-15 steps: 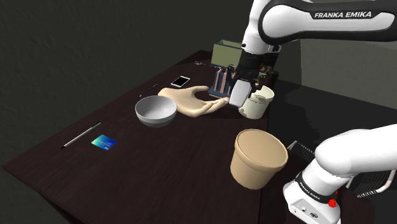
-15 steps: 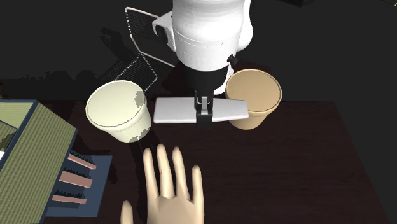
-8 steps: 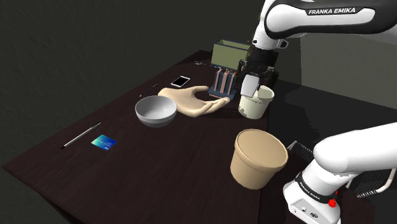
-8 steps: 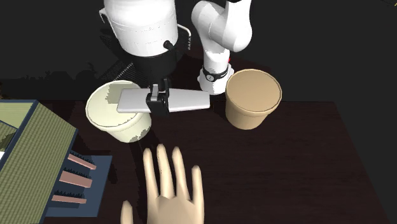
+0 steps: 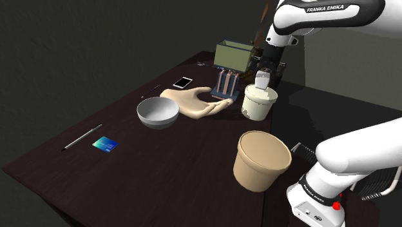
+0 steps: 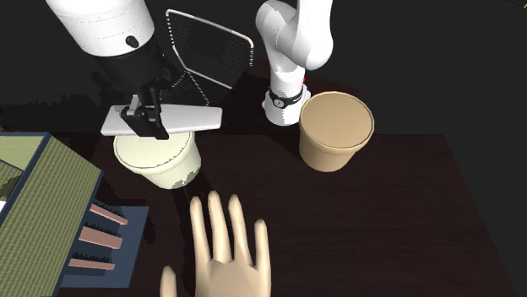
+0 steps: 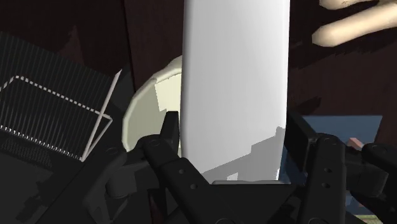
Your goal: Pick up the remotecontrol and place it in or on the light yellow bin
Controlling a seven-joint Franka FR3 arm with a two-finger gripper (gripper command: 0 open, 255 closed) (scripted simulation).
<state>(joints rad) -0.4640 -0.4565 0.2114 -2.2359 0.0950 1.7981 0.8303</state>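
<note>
The remote control point(image 6: 182, 119) is a plain light grey slab, and my gripper point(image 6: 143, 119) is shut on it near its middle. It hangs level, just above the mouth of the light yellow bin point(image 6: 157, 161), a pale cup-shaped tub with a chipped rim. In the shoulder view the remote point(image 5: 262, 80) sits over the far rim of the bin point(image 5: 258, 104), under the gripper point(image 5: 263, 71). In the wrist view the remote point(image 7: 234, 76) runs out from between the black fingers point(image 7: 169, 135), with the bin's rim point(image 7: 145, 105) below it.
A tan bin point(image 5: 263, 160) stands nearer the stand. A model hand point(image 5: 193, 103), a slotted rack point(image 5: 225, 84) and a green box point(image 5: 233, 55) crowd the yellow bin. A grey bowl point(image 5: 158, 111), phone point(image 5: 183, 82), card point(image 5: 105, 144) and pen point(image 5: 82, 137) lie further off. A wire frame point(image 6: 207, 59) stands behind the table.
The gripper has carried the remote from between the two bins toward the second exterior view's left and upward. It now hangs over the light yellow bin.
</note>
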